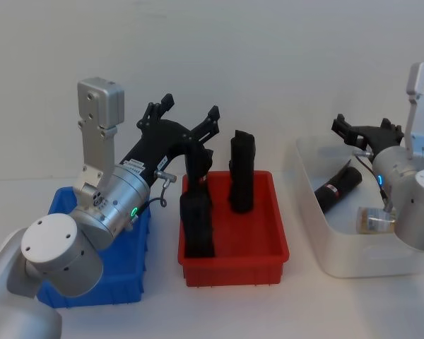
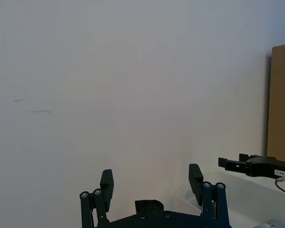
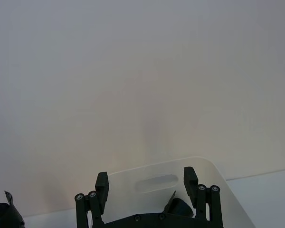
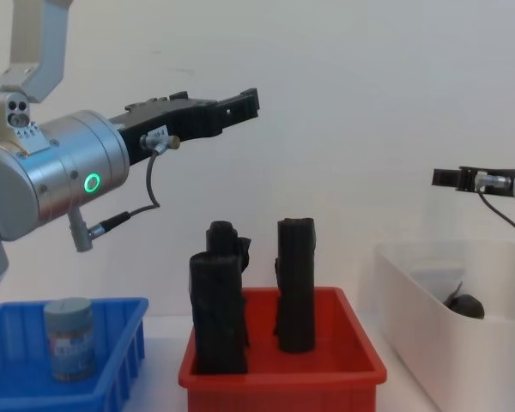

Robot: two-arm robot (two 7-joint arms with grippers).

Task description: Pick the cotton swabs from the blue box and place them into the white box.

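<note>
One cotton swab jar (image 4: 69,337) with a grey-blue cap stands upright in the blue box (image 4: 112,360) at the left (image 1: 138,275). Another cotton swab jar (image 1: 377,220) lies in the white box (image 1: 318,233) at the right, partly behind my right arm. My left gripper (image 1: 189,109) is open and empty, raised high between the blue box and the red bin (image 4: 240,105) (image 2: 151,179). My right gripper (image 1: 366,131) is open and empty, held above the white box (image 4: 451,178) (image 3: 146,180). The white box's rim and handle slot (image 3: 156,182) lie just beyond its fingers.
A red bin (image 1: 233,272) sits between the two boxes and holds tall black rolls (image 4: 296,283) standing upright. A black roll (image 1: 339,185) lies in the white box beside the jar. A brown panel (image 2: 281,99) stands against the wall.
</note>
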